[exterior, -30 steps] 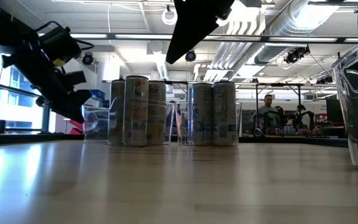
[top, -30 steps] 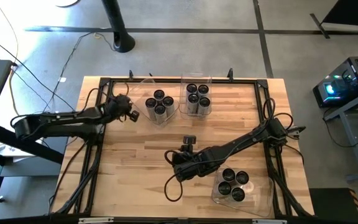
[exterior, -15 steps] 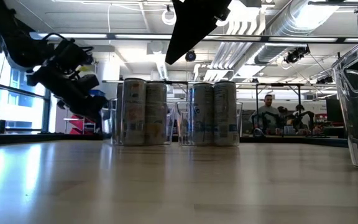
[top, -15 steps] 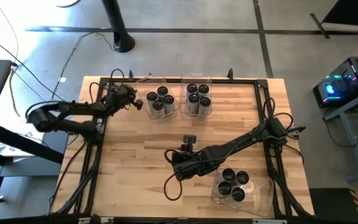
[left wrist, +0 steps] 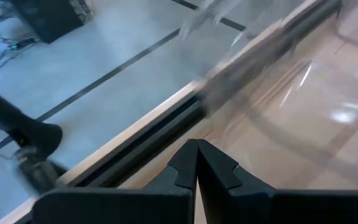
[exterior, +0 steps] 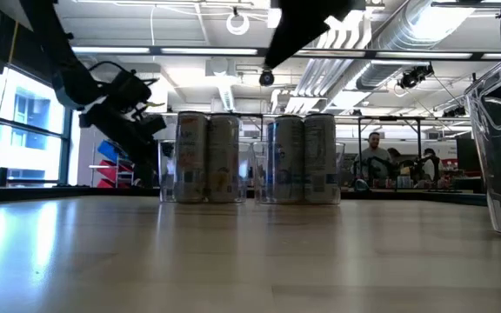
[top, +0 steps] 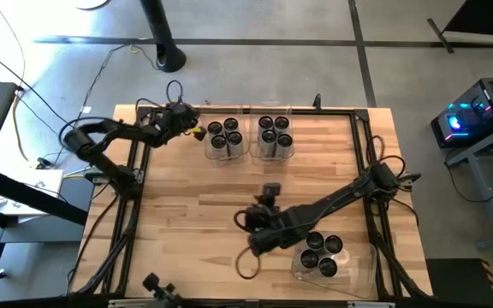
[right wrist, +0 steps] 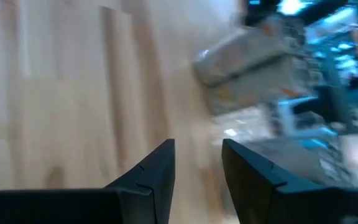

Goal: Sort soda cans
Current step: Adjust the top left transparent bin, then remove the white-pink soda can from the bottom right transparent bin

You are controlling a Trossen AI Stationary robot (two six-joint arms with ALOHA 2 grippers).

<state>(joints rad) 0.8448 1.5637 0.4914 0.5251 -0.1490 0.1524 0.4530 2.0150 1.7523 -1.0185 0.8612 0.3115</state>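
Soda cans (top: pixel 223 137) in 2 rear bins (top: pixel 248 111), 1 front-right bin (top: pixel 362 269).

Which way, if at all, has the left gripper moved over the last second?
Yes. In the high view the left gripper, shut and empty, has swung toward the table's far edge, ending beside the left bin of soda cans.

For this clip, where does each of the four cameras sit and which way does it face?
High view: overhead, straight down on the table; both arms show.
Low view: at table-top height, looking level at the soda cans; left claw beside them.
Left wrist view: on the left arm, facing the table edge past its shut claw.
Right wrist view: on the right arm, facing the tabletop; parted claw.
High and low views share the soda cans and left claw.
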